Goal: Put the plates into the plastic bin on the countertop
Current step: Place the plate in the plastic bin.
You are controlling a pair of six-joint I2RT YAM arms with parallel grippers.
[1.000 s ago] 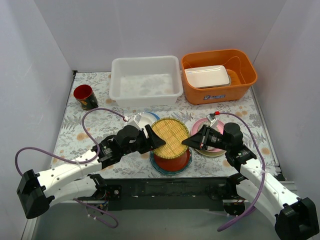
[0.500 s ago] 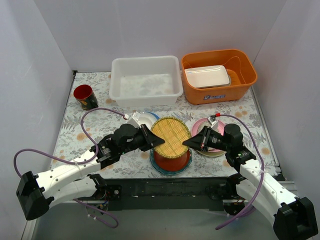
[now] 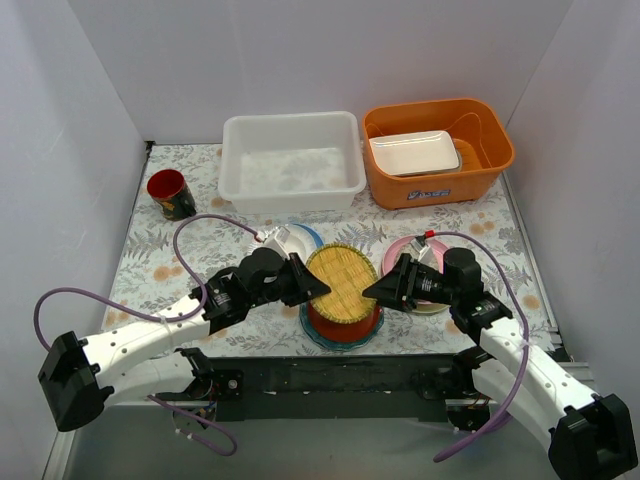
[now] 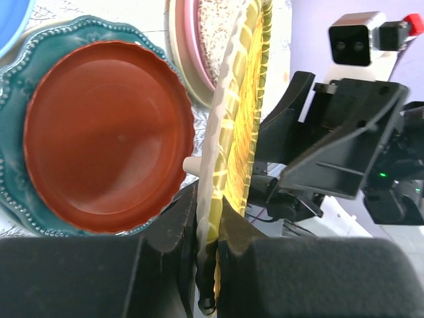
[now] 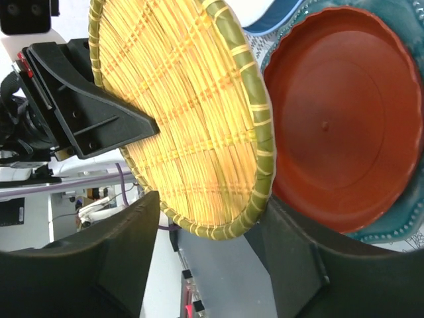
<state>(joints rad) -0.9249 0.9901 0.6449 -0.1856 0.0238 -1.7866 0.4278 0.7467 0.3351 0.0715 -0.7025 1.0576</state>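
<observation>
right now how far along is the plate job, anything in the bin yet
Done: nothing; the plastic bin holds no plates. In hand: the yellow woven plate, pinched on edge in the left jaws, right jaws open beside it. Left: that one, the red plate on the teal scalloped plate, the pink plate and the white plate.

An orange tub (image 3: 470, 185) with rounded corners stands at the far right, against the back wall. A small printed label (image 3: 430, 194) shows on its near wall. Inside it a white rectangular tray (image 3: 414, 152) lies flat, towards its left side. At the far left, well apart from the tub, a red cup (image 3: 171, 194) stands upright, mouth open upward.
</observation>
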